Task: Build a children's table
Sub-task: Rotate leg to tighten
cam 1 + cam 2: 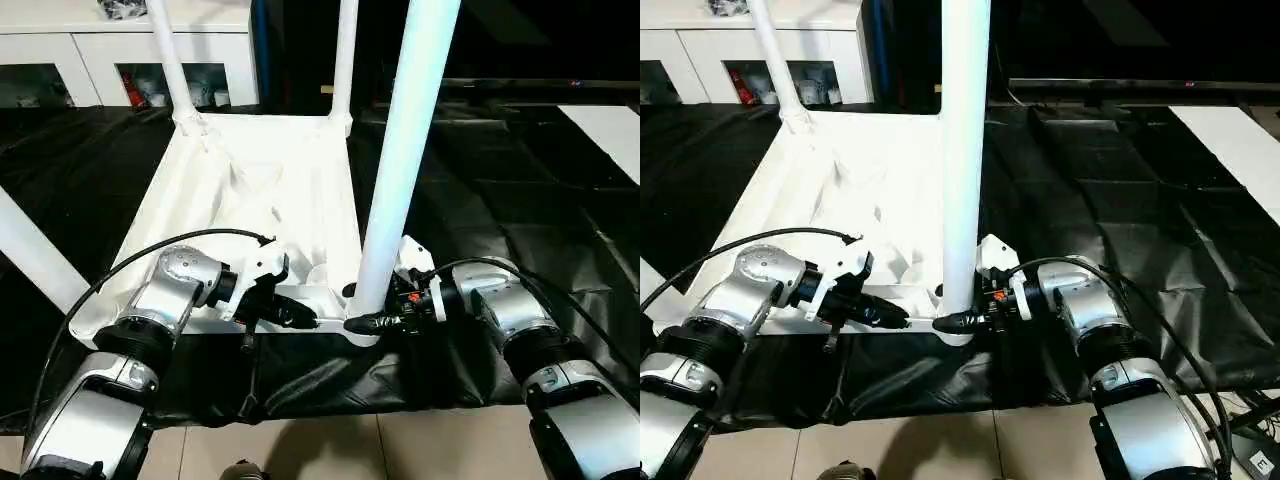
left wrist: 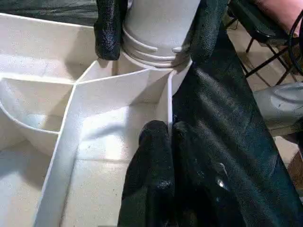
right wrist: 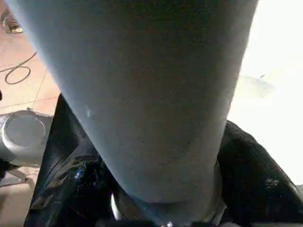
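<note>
Children's table: it lies upside down on the black sheet in front of me, ribbed underside facing up, its near edge just ahead of my wrists.
Near right leg: stands upright in the near corner socket on my right; its ringed base sits in the socket, as my left wrist view shows.
Far legs: two more white legs rise from the two far corners, the left one leaning a little.
Fourth leg: a white tube slants across at my left, beside the table's left side; I cannot tell whether it is seated in the near left corner.
My right gripper: at the foot of the near right leg, one black finger on each side of the tube just above the socket. The fingers straddle it; I cannot tell whether they press on it or stand a little off.
My left gripper: clenched, both fingertips together on the table's thin near wall, close to the same corner socket. I seem to pinch that wall between them.
Black sheet: wrinkled plastic covering the floor under the table; tiled floor shows at its near edge.
Cabinet: white, with glass doors, behind the table at the far left.
</note>
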Controlling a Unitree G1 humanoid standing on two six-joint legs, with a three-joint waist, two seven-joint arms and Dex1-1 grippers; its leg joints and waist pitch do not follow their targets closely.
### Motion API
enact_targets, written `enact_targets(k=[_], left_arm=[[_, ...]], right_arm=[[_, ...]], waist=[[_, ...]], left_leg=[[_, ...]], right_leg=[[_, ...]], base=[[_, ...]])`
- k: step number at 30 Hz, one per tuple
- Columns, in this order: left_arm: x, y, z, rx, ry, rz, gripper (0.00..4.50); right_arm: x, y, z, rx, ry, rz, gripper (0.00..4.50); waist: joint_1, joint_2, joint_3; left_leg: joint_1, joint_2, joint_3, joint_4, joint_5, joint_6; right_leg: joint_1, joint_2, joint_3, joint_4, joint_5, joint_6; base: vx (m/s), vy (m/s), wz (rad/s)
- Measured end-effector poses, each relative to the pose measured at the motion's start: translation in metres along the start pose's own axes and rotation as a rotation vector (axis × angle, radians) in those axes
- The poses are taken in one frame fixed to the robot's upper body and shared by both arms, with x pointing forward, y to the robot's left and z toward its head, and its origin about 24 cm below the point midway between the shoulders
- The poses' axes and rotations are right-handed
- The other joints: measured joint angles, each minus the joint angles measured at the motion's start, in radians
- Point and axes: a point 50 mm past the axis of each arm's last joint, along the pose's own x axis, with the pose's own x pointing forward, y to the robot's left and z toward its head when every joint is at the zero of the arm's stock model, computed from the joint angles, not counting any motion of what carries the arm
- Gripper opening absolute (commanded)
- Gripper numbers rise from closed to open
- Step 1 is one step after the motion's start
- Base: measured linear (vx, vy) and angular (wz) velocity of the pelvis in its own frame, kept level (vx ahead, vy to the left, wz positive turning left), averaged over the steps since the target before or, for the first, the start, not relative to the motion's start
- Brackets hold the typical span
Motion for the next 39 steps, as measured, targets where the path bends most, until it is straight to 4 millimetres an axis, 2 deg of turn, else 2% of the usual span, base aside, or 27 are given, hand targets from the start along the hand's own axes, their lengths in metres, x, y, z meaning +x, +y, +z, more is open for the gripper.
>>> enact_targets(k=[2,5,12,15,18,21,23,24,28,30,34,39], left_arm=[[0.001,0.001,0.0,-0.002,-0.002,0.014,0.0],[0.002,0.006,0.001,0.005,-0.002,0.108,0.0],[0.02,0.017,0.004,-0.042,-0.035,0.297,0.0],[0.031,0.021,0.008,-0.051,-0.038,0.399,0.0],[0.04,0.023,0.011,-0.057,-0.046,0.461,0.0],[0.044,0.024,0.013,-0.056,-0.046,0.492,0.0],[0.044,0.024,0.013,-0.054,-0.046,0.496,0.0],[0.044,0.024,0.013,-0.054,-0.047,0.494,0.0],[0.043,0.023,0.014,-0.043,-0.047,0.481,0.0],[0.043,0.023,0.014,-0.035,-0.048,0.473,0.0],[0.038,0.019,0.013,-0.013,-0.049,0.411,0.0],[0.031,0.013,0.012,0.01,-0.072,0.285,0.0]], right_arm=[[0.003,0.0,0.0,0.004,-0.012,-0.015,2.62],[0.004,-0.005,-0.004,0.029,-0.051,-0.152,2.61],[0.012,-0.016,-0.013,0.136,-0.166,-0.532,2.61],[0.025,-0.022,-0.013,0.202,-0.226,-0.749,2.61],[0.031,-0.025,-0.012,0.245,-0.249,-0.893,2.59],[0.037,-0.027,-0.009,0.27,-0.255,-0.96,2.59],[0.038,-0.028,-0.009,0.267,-0.257,-0.971,2.59],[0.037,-0.028,-0.009,0.264,-0.26,-0.972,3.15],[0.036,-0.026,-0.01,0.245,-0.272,-0.946,3.35],[0.032,-0.026,-0.011,0.23,-0.268,-0.922,3.63],[0.021,-0.023,-0.013,0.153,-0.219,-0.76,3.83],[0.006,-0.017,-0.01,0.063,-0.161,-0.534,3.83]], waist=[[0.002,0.0,0.0],[-0.001,-0.001,0.0],[-0.029,-0.001,0.0],[-0.042,-0.001,-0.001],[-0.044,0.0,-0.001],[-0.047,0.001,-0.002],[-0.048,0.001,-0.002],[-0.05,0.0,-0.002],[-0.049,0.0,-0.002],[-0.048,-0.001,-0.002],[-0.043,0.0,-0.002],[-0.024,0.0,-0.002]], left_leg=[[0.0,0.0,0.0,0.0,0.0,0.0],[0.003,0.0,0.0,0.001,0.0,0.0],[0.009,-0.001,-0.004,-0.001,0.0,-0.001],[0.013,-0.004,-0.004,-0.003,0.0,-0.001],[0.015,-0.005,-0.007,-0.004,0.0,-0.001],[0.015,-0.005,-0.007,-0.009,0.0,-0.001],[0.015,-0.006,-0.007,-0.011,0.0,-0.001],[0.015,-0.006,-0.007,-0.01,0.0,0.0],[0.014,-0.006,-0.006,-0.01,0.0,0.0],[0.014,-0.006,-0.006,-0.011,0.0,0.0],[0.013,-0.006,-0.004,-0.012,0.0,0.0],[0.009,-0.002,-0.001,-0.012,0.0,0.0]], right_leg=[[0.0,0.0,0.0,0.001,0.0,0.0],[0.0,0.0,0.001,0.004,0.001,-0.001],[0.002,0.0,0.002,0.003,-0.001,0.003],[0.004,0.0,0.003,0.002,-0.002,0.004],[0.004,0.0,0.002,-0.002,-0.002,0.004],[0.005,0.0,0.001,-0.012,-0.002,0.004],[0.005,0.0,0.001,-0.015,-0.002,0.004],[0.005,0.0,0.002,-0.016,-0.002,0.004],[0.005,0.0,0.003,-0.015,-0.002,0.004],[0.004,0.0,0.003,-0.015,-0.002,0.004],[0.004,0.0,0.003,-0.013,0.001,0.003],[0.002,0.002,0.0,-0.011,0.006,0.002]], base=[[0.0,0.0,0.0],[0.0,0.0,0.0],[0.0,0.0,0.0],[0.0,0.0,0.0],[0.0,0.0,0.0],[0.0,0.0,0.0],[0.0,0.0,0.0],[0.0,0.0,0.0],[0.0,0.0,0.0],[0.0,0.0,0.0],[0.0,0.0,0.0],[0.021,-0.003,0.01]])
